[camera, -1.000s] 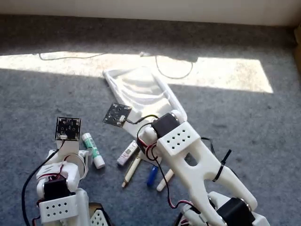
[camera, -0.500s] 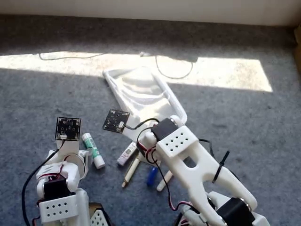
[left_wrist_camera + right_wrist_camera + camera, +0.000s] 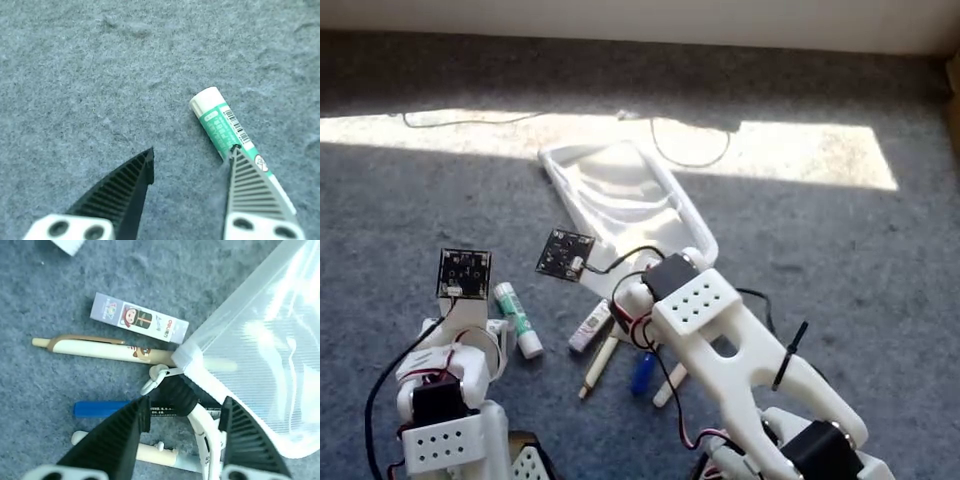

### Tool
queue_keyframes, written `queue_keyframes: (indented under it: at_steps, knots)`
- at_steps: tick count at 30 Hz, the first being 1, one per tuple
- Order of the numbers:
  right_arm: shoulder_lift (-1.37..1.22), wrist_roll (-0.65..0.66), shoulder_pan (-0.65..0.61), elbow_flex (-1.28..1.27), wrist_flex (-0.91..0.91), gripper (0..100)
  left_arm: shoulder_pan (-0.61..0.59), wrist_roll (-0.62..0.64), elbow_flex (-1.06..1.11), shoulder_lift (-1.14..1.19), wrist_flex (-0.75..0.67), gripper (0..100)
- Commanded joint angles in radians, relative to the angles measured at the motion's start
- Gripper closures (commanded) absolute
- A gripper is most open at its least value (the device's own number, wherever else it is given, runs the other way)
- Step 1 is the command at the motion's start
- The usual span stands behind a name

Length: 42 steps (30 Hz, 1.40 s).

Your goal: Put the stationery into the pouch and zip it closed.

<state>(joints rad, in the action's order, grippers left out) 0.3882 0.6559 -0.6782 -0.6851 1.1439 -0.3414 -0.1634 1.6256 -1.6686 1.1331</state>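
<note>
The white mesh pouch (image 3: 620, 195) lies open-ended on the carpet, its near corner and white zipper pull (image 3: 156, 376) just ahead of my right gripper (image 3: 186, 402). That gripper is open, with the pouch's rim and a black pen (image 3: 180, 410) between its jaws. Beside the corner lie a printed eraser (image 3: 139, 318), a cream pen (image 3: 100, 348), a blue pen (image 3: 97, 408) and a second cream pen (image 3: 150, 454). My left gripper (image 3: 192, 150) stands open low over the carpet. One of its fingers (image 3: 250, 185) overlaps the lower end of the green glue stick (image 3: 225, 130).
A thin cable (image 3: 690, 160) trails across the sunlit strip of carpet behind the pouch. The glue stick (image 3: 518, 318) lies left of the eraser (image 3: 590, 325) and the pens (image 3: 600, 365). Bare grey carpet spreads to the left and right.
The right gripper has moved slightly forward, away from the near side, lowering over the pouch's near corner. The left arm has stayed put.
</note>
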Motion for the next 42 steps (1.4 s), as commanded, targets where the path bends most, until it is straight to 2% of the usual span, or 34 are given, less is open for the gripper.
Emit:
queue_keyframes:
  at_steps: [1, 8, 20, 25, 30, 37, 42]
  knots:
    - [0.005, 0.014, -0.007, -0.015, -0.016, 75.3, -0.010, 0.008, -0.005, 0.001, -0.014, 77]
    - [0.005, 0.072, -0.008, -0.047, -0.021, 75.3, -0.010, 0.008, -0.005, 0.001, -0.014, 77]
    - [0.004, 0.078, -0.005, -0.108, -0.117, 75.3, -0.010, 0.008, -0.005, 0.001, -0.014, 77]
    - [-0.133, 0.078, -0.004, -0.097, -0.128, 75.3, -0.010, 0.008, -0.005, 0.001, -0.014, 77]
    - [-0.278, 0.078, 0.021, -0.038, -0.127, 75.3, -0.010, 0.008, -0.005, 0.001, -0.014, 77]
    - [-0.289, 0.078, 0.048, 0.007, -0.119, 75.4, -0.010, 0.008, -0.005, 0.001, -0.014, 77]
    - [-0.286, 0.078, 0.048, 0.016, -0.013, 75.4, -0.010, 0.008, -0.005, 0.001, -0.014, 77]
